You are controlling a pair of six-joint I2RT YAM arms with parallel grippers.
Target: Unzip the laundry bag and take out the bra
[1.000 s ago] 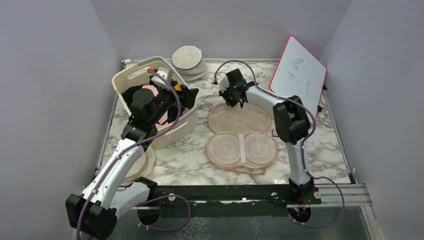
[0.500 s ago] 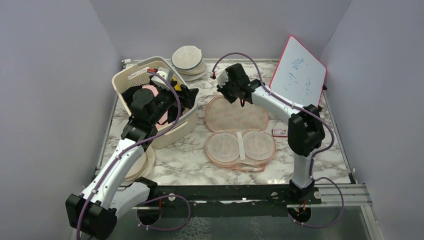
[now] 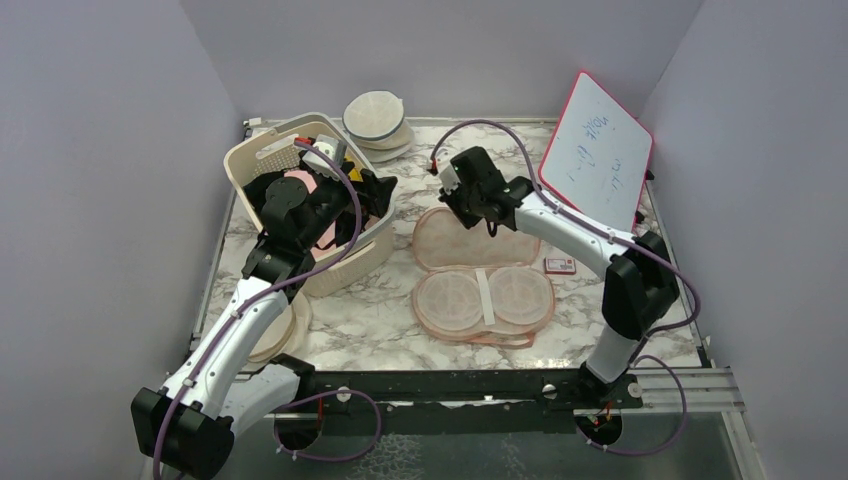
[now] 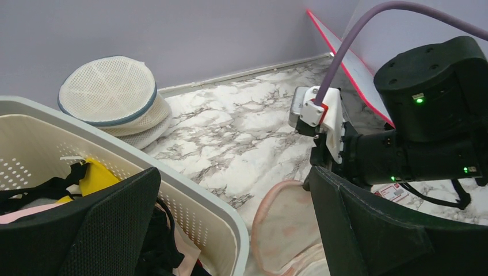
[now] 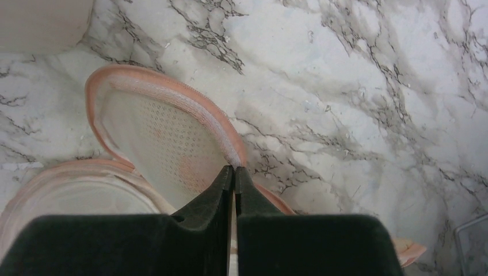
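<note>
Whiteboard writing unreadably small — right claw hides its pinch on laundry bag.

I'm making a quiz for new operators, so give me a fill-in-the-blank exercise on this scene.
The laundry bag lies unzipped and ___ on the table. Its rim is pinched by the fingers of the ___ arm. The left arm reaches over the cream ___. The leaning board has a ___ frame.
Missing: open; right; basket; red.
</note>
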